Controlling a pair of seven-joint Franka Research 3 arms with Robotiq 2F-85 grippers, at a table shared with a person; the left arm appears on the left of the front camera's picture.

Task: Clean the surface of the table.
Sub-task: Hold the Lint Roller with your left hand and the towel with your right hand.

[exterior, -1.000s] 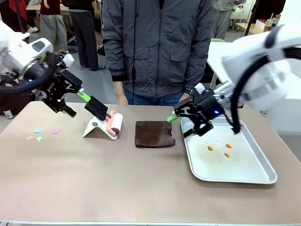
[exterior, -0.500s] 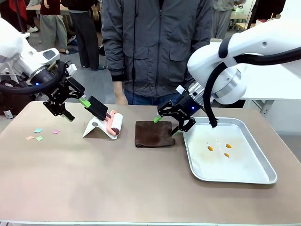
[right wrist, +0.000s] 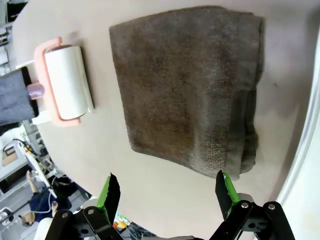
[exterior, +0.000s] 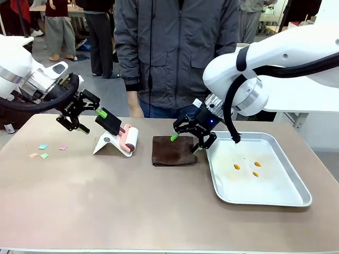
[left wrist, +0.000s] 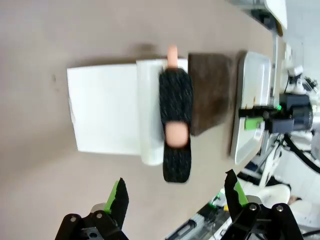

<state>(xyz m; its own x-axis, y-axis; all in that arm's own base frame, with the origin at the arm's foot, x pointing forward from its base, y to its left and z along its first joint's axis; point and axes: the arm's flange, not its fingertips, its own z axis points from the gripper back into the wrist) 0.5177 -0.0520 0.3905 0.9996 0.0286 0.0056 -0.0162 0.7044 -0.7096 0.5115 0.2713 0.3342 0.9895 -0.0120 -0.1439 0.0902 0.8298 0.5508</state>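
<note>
My right pincer (exterior: 186, 143), open, has swung from the tray (exterior: 296, 193) to above the cloth (exterior: 174, 152) on the counter (exterior: 132, 206) beneath both arms, while my left pincer (exterior: 91, 120), open, nears the roller (exterior: 127, 138): grasps look imminent, wiping not yet begun.

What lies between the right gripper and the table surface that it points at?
The folded brown cloth lies flat on the table, directly ahead of the open right gripper. Nothing else visible stands between them. The lint roller rests off to one side of the cloth.
</note>
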